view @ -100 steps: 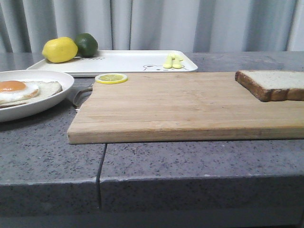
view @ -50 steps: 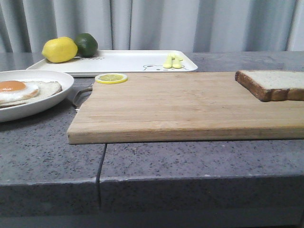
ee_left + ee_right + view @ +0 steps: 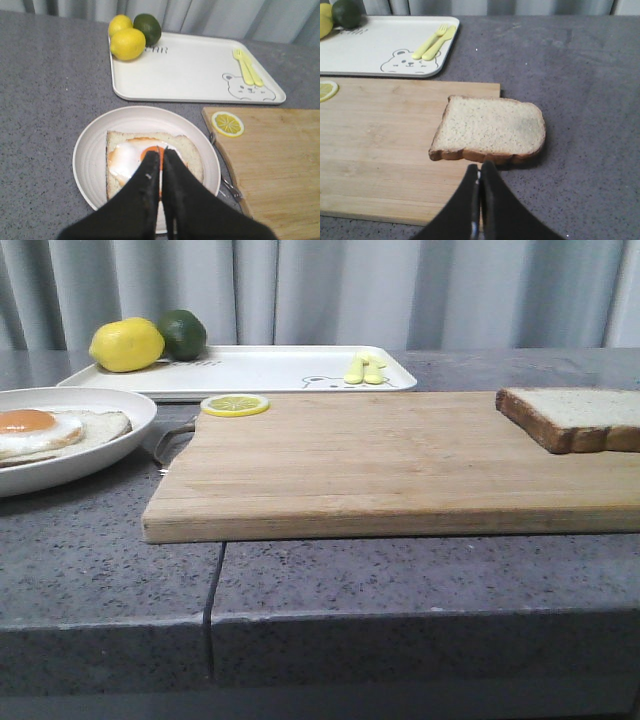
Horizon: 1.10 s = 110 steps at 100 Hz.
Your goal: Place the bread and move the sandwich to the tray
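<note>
Wood board (image 3: 400,460) | bread (image 3: 490,129) overhangs its edge | L gripper (image 3: 160,159) closed, empty, over sandwich (image 3: 150,160) | R gripper (image 3: 479,172) closed, empty

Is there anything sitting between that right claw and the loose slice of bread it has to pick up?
Nothing visible. The right claw, shut, hangs well short of the bread, which lies half on the cutting board, half over the counter, with only open space between them.

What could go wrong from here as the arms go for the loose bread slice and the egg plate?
The brown-crusted white bread slice overhangs the wooden cutting board edge, so a push could tip it onto the grey counter. The right gripper looks shut and must open first. The white rectangular tray already holds lemons, a lime and yellow cutlery, which may crowd the round white plate.
</note>
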Each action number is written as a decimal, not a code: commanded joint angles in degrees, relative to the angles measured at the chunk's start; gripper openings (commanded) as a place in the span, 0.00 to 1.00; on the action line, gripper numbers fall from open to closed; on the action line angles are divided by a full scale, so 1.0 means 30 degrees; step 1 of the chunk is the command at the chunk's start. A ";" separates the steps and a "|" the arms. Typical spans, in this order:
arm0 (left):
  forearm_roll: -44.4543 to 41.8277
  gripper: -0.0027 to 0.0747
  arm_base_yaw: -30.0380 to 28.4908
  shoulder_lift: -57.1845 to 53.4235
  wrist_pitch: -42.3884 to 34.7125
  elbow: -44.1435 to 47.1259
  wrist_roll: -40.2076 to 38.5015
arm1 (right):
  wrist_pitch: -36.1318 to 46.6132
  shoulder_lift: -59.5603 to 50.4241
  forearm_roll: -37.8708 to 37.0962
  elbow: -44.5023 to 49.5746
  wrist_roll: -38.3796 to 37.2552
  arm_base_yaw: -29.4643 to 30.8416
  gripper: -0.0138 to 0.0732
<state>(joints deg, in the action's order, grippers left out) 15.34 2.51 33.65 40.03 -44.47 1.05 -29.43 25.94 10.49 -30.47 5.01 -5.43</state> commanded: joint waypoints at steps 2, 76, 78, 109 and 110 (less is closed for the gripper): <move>0.0268 0.01 -0.0023 0.1681 0.0091 -0.1301 0.0191 | 0.0450 0.1535 0.0193 -0.1220 0.0015 0.0101 0.08; 0.0268 0.63 -0.0023 0.3883 0.0432 -0.1444 0.0629 | 0.0321 0.3090 0.1780 -0.1400 0.0015 0.0101 0.66; 0.0268 0.63 -0.0023 0.3883 0.0432 -0.1444 0.0629 | 0.0346 0.3090 0.1780 -0.1400 0.0015 0.0101 0.66; 0.0268 0.63 -0.0023 0.3883 0.0432 -0.1444 0.0629 | 0.1251 0.3090 0.2235 -0.1400 0.0015 0.0101 0.66; 0.0268 0.63 -0.0023 0.3883 0.0432 -0.1444 0.0629 | 0.1278 0.3090 0.2229 -0.1400 0.0015 0.0101 0.66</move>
<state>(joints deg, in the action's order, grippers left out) 15.24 2.51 45.49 44.77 -46.75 2.77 -30.90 34.97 16.04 -32.50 4.97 -5.43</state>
